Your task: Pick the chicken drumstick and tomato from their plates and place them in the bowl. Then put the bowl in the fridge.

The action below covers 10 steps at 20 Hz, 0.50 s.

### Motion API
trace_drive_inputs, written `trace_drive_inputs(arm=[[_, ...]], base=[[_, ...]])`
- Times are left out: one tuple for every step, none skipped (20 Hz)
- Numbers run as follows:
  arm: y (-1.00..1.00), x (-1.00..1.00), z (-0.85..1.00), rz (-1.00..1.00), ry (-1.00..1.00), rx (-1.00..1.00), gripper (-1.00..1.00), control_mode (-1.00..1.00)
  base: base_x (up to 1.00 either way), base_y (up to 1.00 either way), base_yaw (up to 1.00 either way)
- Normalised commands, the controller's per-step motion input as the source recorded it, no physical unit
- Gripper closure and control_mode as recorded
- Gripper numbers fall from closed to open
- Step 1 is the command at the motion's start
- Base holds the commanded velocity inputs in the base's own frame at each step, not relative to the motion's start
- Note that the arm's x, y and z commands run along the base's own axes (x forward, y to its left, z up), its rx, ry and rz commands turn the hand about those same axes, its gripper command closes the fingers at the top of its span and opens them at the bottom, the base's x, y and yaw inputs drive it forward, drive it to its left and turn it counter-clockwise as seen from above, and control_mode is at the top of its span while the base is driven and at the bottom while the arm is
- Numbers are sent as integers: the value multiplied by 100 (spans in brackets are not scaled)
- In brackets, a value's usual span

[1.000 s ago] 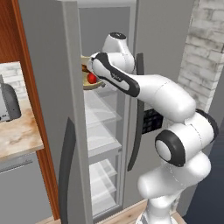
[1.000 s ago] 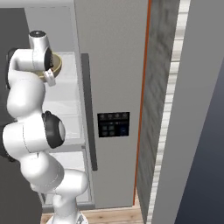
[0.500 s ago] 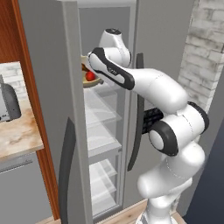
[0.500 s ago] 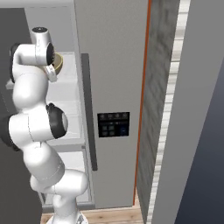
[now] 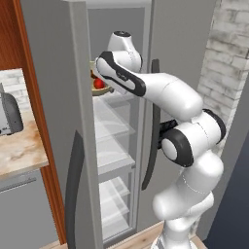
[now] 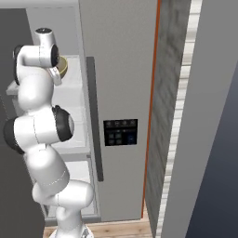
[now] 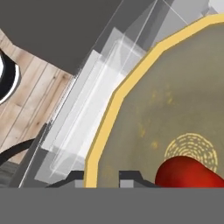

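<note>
Room: simulated kitchen; brick wall at 3 o'clock of the left base view, marble worktop (image 5: 19,146) at 9 o'clock.
Fridge: the fridge (image 5: 121,126) stands open, tall and grey, with clear glass shelves (image 5: 114,129) stacked inside.
Arm: reaches from 5 o'clock up to the top shelf, toward 11 o'clock.
Bowl: the bowl (image 5: 102,90) sits at upper-shelf level inside the fridge; whether it rests on the glass cannot be told.
Tomato: the tomato (image 5: 98,83) lies in the bowl.
Drumstick: a dark red rounded piece (image 7: 188,174) at 5 o'clock of the hand view, likely the tomato, not the chicken drumstick.
End effector: the end effector (image 7: 101,178) is clenched on the bowl rim, which runs between its tips toward 1 o'clock.
Key relation: bowl interior lies at 2 o'clock of the end effector; judged next need is to carry the bowl further into the fridge before release.
</note>
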Motion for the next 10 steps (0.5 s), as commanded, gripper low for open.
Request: trace_drive_inputs(arm=[[15,29,-18,0,6,0,100,-100],[14,29,-13,0,6,0,100,-100],[15,29,-11,0,5,0,100,-100],[15,30,-3,0,4,0,100,-100],[16,32,-2,0,4,0,100,-100],[15,34,0,0,4,0,100,-100],[16,34,0,0,2,0,100,-100],[16,37,0,0,2,0,100,-100],[17,37,0,0,1,0,100,-100],[18,35,-2,0,0,0,100,-100]], base=[[0,0,0],[0,0,0],[0,0,0],[0,0,0],[0,0,0],[0,0,0],[0,0,0],[0,0,0],[0,0,0],[0,0,0]])
